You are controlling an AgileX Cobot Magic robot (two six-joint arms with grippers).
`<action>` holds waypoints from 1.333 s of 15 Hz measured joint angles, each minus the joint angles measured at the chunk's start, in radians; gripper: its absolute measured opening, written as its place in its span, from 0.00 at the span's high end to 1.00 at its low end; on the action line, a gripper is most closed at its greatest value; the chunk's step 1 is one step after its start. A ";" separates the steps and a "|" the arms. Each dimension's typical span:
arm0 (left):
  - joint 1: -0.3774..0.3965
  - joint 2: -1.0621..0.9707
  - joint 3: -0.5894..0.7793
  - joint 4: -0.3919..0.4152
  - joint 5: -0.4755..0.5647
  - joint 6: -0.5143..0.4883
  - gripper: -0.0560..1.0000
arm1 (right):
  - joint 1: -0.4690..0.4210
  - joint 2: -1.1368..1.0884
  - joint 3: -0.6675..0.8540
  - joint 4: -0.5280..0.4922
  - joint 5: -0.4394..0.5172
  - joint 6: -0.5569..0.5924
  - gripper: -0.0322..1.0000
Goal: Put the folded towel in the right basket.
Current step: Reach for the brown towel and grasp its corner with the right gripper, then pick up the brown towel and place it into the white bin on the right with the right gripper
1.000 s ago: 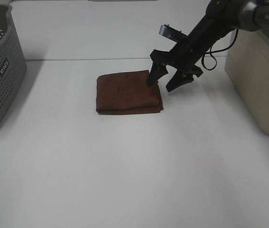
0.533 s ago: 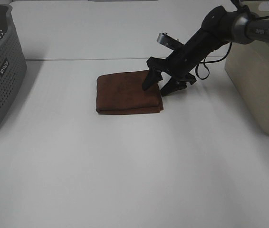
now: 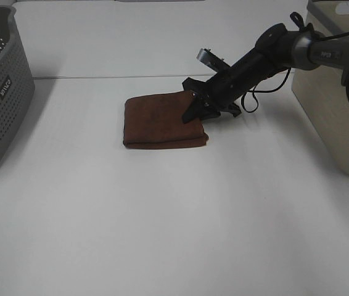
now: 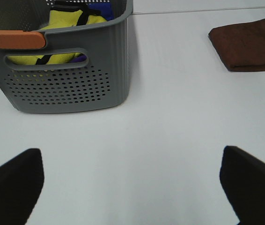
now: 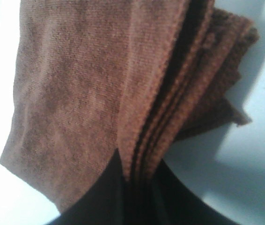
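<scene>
one grey basket [image 3: 2, 92], beige basket [image 3: 338, 111], right claw [image 3: 198, 115] pinching towel [image 3: 156, 120]

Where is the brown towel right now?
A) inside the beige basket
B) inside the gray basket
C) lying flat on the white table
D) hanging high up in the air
C: the towel lies folded on the table, in neither basket, with the right gripper at its edge.

Brown folded towel [image 3: 159, 120] flat; beige basket [image 3: 335, 108] rightward.
</scene>
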 joint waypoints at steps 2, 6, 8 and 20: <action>0.000 0.000 0.000 0.000 0.000 0.000 0.03 | 0.000 -0.003 -0.069 -0.001 0.060 0.000 0.90; 0.000 0.000 0.000 0.000 0.000 0.000 0.03 | 0.000 -0.085 -0.190 -0.005 0.136 -0.001 0.90; 0.000 0.000 0.000 0.000 0.000 0.000 0.03 | 0.000 -0.163 -0.241 -0.030 0.159 -0.001 0.90; 0.000 0.000 0.000 0.000 0.000 0.000 0.03 | -0.102 -0.572 -0.261 -0.639 0.196 0.178 0.90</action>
